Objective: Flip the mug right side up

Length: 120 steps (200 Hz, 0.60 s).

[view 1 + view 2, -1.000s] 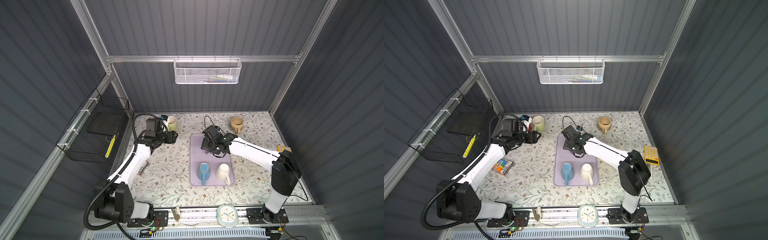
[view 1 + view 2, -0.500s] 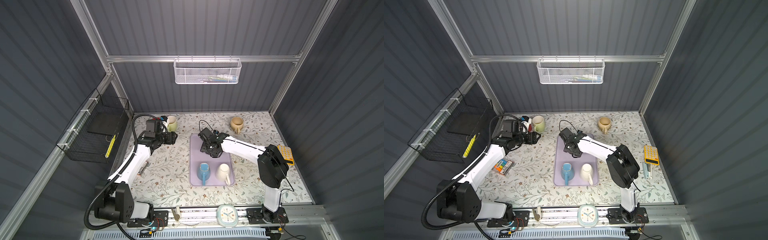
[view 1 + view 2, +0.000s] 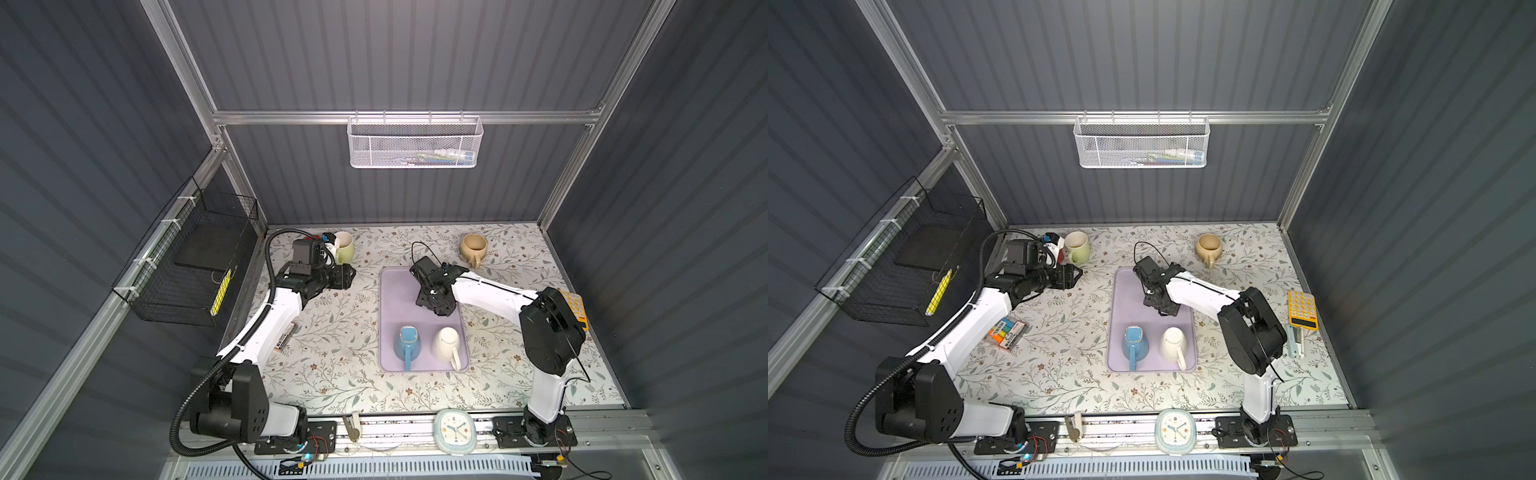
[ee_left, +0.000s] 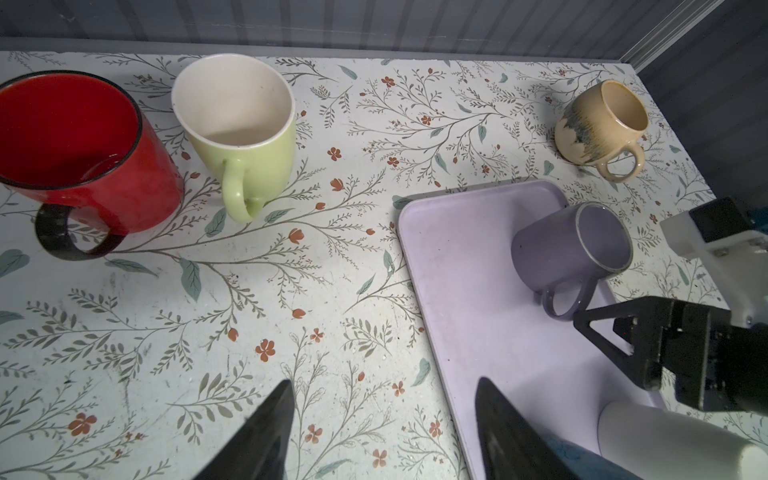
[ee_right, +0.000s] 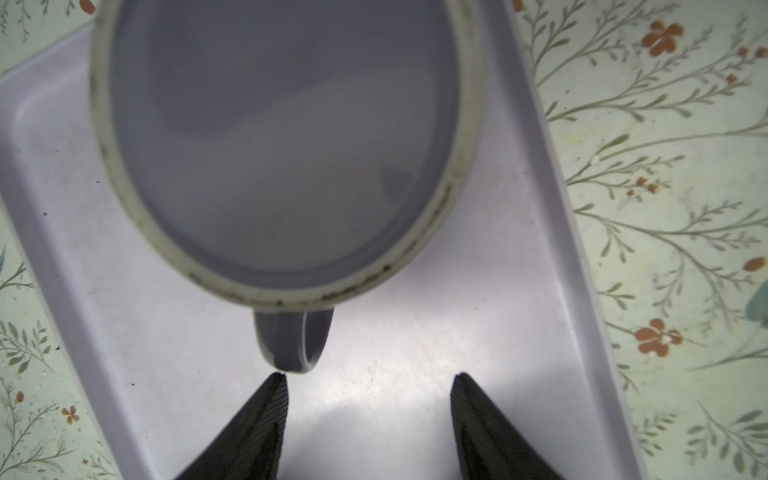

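Looking straight down through my right claw (image 5: 368, 378), I see the purple mug (image 5: 286, 145) standing upside down on the far half of the lilac tray (image 5: 415, 374), its bare grey-violet base facing up. That claw is spread, pinching nothing; 1 fingertip (image 5: 270, 399) sits just beside the mug's handle, and I cannot tell whether it touches. My left claw (image 4: 383, 381) is spread too, gripping nothing, over the floral cloth (image 4: 249, 311) between the green mug (image 4: 257, 166) and the tray. On the tray's near end a blue mug (image 3: 406, 343) and a white mug (image 3: 445, 345) sit side by side, handles toward the near rim. By the back wall stand the red mug (image 4: 137, 178), close beside the green one, and well to the right a tan mug (image 4: 582, 133), all 3 mouth up with bare insides. A white wire basket (image 3: 415, 145) on the back wall holds small items too blurred to name; a black wire basket (image 3: 166, 303) on the left wall holds a yellow thing (image 3: 220, 286). The purple mug stands close to the tray's right rim, with bare tray floor between it and the 2 near mugs, and open cloth lies left of the tray.
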Tool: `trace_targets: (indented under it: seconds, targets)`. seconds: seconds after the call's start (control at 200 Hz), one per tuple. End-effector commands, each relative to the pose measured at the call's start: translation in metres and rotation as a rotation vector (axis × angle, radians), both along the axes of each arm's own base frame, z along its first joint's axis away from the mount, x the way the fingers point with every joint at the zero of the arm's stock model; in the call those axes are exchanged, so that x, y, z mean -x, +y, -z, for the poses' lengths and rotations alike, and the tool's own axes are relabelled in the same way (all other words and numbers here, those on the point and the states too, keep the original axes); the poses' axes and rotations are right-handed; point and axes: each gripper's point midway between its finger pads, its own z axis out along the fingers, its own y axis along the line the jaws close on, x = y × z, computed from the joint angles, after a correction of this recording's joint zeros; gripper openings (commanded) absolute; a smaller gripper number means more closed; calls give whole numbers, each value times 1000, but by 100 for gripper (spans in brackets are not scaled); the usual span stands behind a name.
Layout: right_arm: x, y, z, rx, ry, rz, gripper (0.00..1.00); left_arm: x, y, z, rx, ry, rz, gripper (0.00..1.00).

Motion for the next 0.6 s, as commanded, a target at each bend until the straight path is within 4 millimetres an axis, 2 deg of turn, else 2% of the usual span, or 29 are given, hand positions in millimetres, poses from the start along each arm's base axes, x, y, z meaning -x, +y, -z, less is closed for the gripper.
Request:
trace_targets:
  seconds: [0.0,0.12,0.23,0.375,0.595]
  targets:
    - [-4,8,-25,-51,-45,-103,65,2,-10,2,30,21,41,69]
    - [-6,12,-53,-133,-98,-186,65,9,-35,5,-26,17,95,69]
    - [-8,3,-77,-187,-158,-247,65,16,-76,16,-69,25,168,70]
    - [-10,-39,-98,-170,-249,-238,65,22,-122,30,-43,35,241,70]
    - [-7,-111,-123,-66,-404,-198,65,35,-178,57,-64,61,393,70]
